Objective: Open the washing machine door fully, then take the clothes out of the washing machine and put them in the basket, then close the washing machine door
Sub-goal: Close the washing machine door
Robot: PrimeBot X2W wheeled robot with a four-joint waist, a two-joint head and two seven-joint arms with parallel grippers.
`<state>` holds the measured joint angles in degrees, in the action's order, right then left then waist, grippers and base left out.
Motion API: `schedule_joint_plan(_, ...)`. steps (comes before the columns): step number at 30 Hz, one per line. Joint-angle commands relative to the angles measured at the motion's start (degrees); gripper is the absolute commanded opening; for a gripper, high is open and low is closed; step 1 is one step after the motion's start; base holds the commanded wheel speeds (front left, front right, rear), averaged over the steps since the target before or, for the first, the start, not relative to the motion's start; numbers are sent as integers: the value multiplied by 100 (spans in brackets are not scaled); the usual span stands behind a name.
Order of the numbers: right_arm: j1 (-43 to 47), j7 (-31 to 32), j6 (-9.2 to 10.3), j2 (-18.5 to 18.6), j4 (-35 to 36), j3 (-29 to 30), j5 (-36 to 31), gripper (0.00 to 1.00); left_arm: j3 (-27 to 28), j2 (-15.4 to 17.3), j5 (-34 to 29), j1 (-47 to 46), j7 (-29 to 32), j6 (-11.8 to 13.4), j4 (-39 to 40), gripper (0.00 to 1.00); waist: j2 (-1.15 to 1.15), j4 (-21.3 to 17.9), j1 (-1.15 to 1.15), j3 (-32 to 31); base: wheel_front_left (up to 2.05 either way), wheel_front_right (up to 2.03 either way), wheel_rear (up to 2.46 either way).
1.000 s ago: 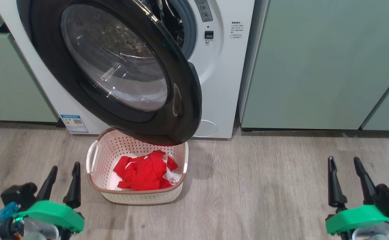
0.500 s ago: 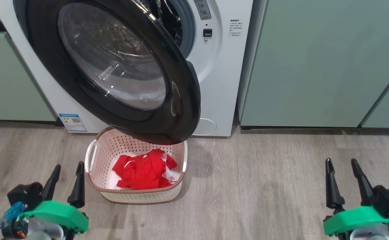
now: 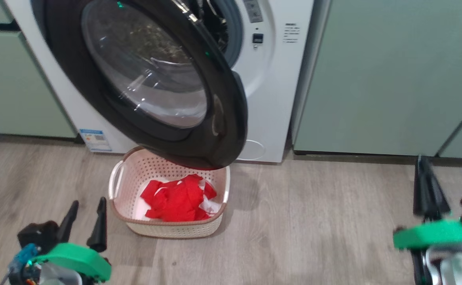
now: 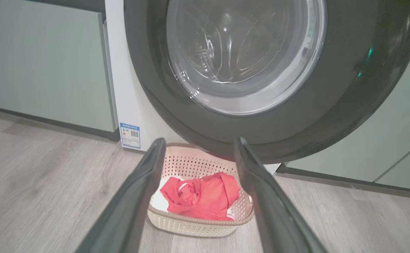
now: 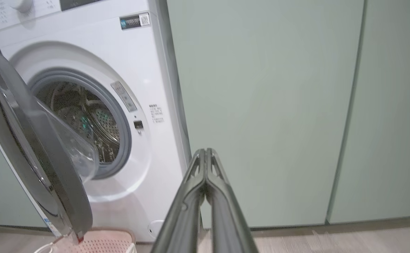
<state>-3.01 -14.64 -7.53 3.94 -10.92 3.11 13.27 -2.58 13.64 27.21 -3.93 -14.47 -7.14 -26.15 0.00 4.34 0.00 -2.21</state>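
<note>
Grey wood-look floor [image 3: 294,221] down front, pale green cabinets [image 3: 393,79] behind, and the washer [image 3: 270,99] in the upper middle of the head view. Its door [image 3: 223,130] hangs open, black rim swung out over the back rim of the basket [image 3: 175,231]. Touching or just above it, I can't tell. And the clothes [image 3: 179,198], that red heap, are down in the basket at lower centre! The drum [image 5: 85,130] looks like bare metal in the right wrist view, so by my reckoning only the closing is left.

Left fingers [image 3: 99,225], lower left, are spread wide and empty, just beside the basket. Right fingers [image 3: 426,194], lower right, are pinched flat together with nothing between them, well apart from the door.

Now the hazards. That rim is glossy and curved, so a closed tip pushing it could skid off or land on the glass. A soft push may leave the latch uncaught. And a careless left arm could nudge the basket.
</note>
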Motion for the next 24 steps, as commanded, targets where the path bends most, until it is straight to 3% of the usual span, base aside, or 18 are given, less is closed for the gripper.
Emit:
schedule_joint_plan(1, -515, -36, 4, 134, 318, -198, 48, 0, 158, 63, -78, -199, -52, -35, 115, 100, 0, 117, 0, 23, 0, 0, 0)
schedule_joint_plan(6, -1151, -36, 4, 241, 547, -658, 140, 0, 9, -37, -105, -228, -52, -35, 71, 100, 0, 417, 0, 70, 0, 0, 0)
schedule_joint_plan(13, -1842, -36, 4, 350, 501, -1820, 150, 0, -75, -150, -106, -278, -52, -35, 7, 100, 0, 832, 0, 143, 0, 0, 0)
schedule_joint_plan(19, -2440, -36, 4, 433, -383, -3031, 210, 0, -184, -289, -104, -349, -52, -35, -3, 100, 0, 1208, 0, 296, 0, 0, 0)
schedule_joint_plan(24, -2908, -36, 4, 401, -1350, -3344, 472, 0, -321, -402, -95, -422, -52, -35, 18, 100, 0, 1464, 0, 471, 0, 0, 0)
